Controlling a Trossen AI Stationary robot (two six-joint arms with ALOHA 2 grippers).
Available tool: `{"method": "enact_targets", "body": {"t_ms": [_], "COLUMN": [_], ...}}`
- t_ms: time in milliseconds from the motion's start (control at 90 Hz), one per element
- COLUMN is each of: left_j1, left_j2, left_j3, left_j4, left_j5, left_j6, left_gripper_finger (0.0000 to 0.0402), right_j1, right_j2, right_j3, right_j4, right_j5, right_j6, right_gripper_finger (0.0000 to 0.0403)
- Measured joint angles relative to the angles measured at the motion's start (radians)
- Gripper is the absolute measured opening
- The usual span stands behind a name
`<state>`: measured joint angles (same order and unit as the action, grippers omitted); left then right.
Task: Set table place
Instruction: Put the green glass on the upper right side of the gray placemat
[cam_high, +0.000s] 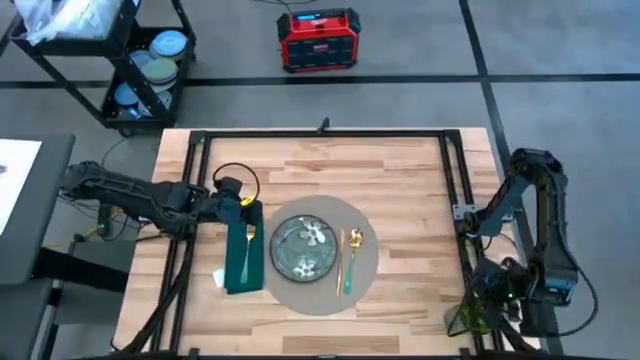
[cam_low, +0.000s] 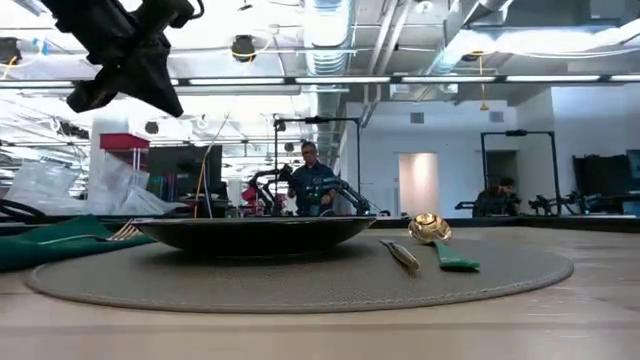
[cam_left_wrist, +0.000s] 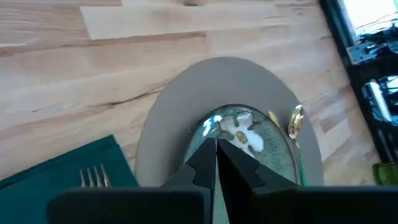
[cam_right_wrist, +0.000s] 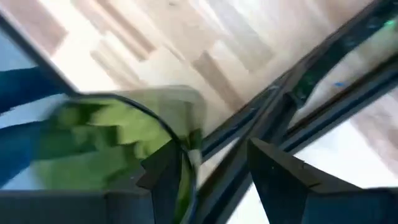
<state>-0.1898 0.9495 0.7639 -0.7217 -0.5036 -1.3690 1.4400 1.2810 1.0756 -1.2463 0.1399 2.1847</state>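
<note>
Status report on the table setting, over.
Left gripper shut, empty, above napkin. Right gripper open, over table. Placemat holds plate, spoon; fork on napkin.

Grey floor (cam_high: 420, 40), ceiling strip lights (cam_low: 560, 78)

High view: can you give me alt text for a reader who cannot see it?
From above, a wooden table holds a round grey placemat with a flowered plate at its centre, a green-handled gold spoon and a gold knife to its right, and a fork on a green napkin to its left. The left gripper hovers shut over the napkin's far end; the right gripper sits over the table, near its right edge.
</note>
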Motion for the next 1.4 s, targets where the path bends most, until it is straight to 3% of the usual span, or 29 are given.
{"method": "enact_targets", "body": {"t_ms": [111,278,389,489,678,822,911,1022,1178,1400], "left_j1": [0.000,0.000,-0.001,-0.001,0.009,0.029,0.040,0.055,0.082,0.169], "left_j2": [-0.001,-0.002,0.000,-0.001,-0.001,-0.001,-0.001,-0.001,-0.002,-0.041], "left_j3": [0.000,0.000,0.000,0.000,0.000,0.000,0.000,0.000,0.000,0.000], "left_j4": [0.019,0.014,0.004,-0.005,-0.103,-0.199,-0.224,-0.223,-0.223,-0.197], "left_j5": [0.000,0.000,0.000,0.001,0.002,0.026,0.048,0.054,0.054,0.097], "left_j6": [0.005,0.021,0.020,0.014,-0.045,-0.094,-0.072,-0.030,0.013,0.137], "left_gripper_finger": [0.0000,0.0000,0.0000,0.0000,0.0000,0.0000,0.0000,0.0000,0.0000,0.0000], "right_j1": [-0.015,-0.074,-0.161,-0.310,-0.750,-1.109,-1.329,-1.557,-1.719,-1.750], "right_j2": [0.027,0.057,0.059,0.049,-0.011,-0.071,-0.085,-0.047,0.063,0.191], "right_j3": [0.000,0.000,0.001,-0.001,-0.001,-0.001,0.000,0.000,0.000,0.006], "right_j4": [-0.013,-0.038,-0.122,-0.258,-0.285,-0.115,0.082,0.330,0.461,0.535], "right_j5": [-0.044,-0.023,0.044,0.140,0.299,0.420,0.397,0.258,0.132,0.088], "right_j6": [-0.002,-0.012,-0.023,-0.075,-0.562,-1.018,-1.345,-1.661,-1.848,-1.927], "right_gripper_finger": [0.0129,0.0017,0.0005,0.0002,0.0001,0.0000,0.0000,0.0000,0.0000,0.0000]}}
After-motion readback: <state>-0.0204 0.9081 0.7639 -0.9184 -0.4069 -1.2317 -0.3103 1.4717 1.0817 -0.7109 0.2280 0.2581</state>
